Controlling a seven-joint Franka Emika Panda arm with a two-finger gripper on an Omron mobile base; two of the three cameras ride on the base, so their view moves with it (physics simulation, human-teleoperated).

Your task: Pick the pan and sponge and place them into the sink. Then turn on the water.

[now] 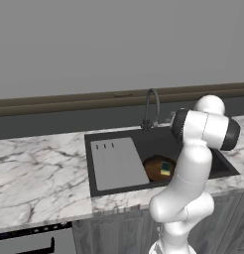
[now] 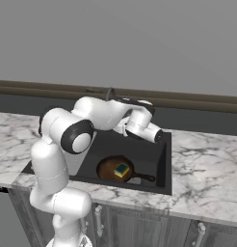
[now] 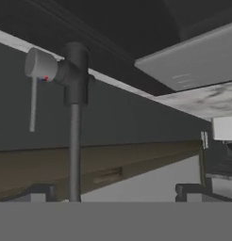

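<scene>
The dark-brown pan (image 1: 154, 167) (image 2: 111, 169) lies in the basin of the charcoal sink (image 1: 153, 141) (image 2: 154, 157), its handle pointing toward the front right corner. On top of the pan rests the green-and-yellow sponge (image 1: 166, 168) (image 2: 122, 170). My gripper (image 3: 115, 193) is open, held behind the basin beside the dark gooseneck faucet (image 1: 152, 106) (image 3: 75, 84). The hand view is rolled over: the faucet's stem runs between my fingertips (image 3: 40, 192), nearer the left one. Its lever handle (image 3: 34, 101) hangs to the left. No water is visible.
The grey slotted drainboard (image 1: 116, 163) covers the sink's left part. White marble counter (image 1: 39, 168) (image 2: 207, 159) stretches on both sides, with a dark backsplash and grey wall behind. My own arm arches over the basin's left side in the right base view.
</scene>
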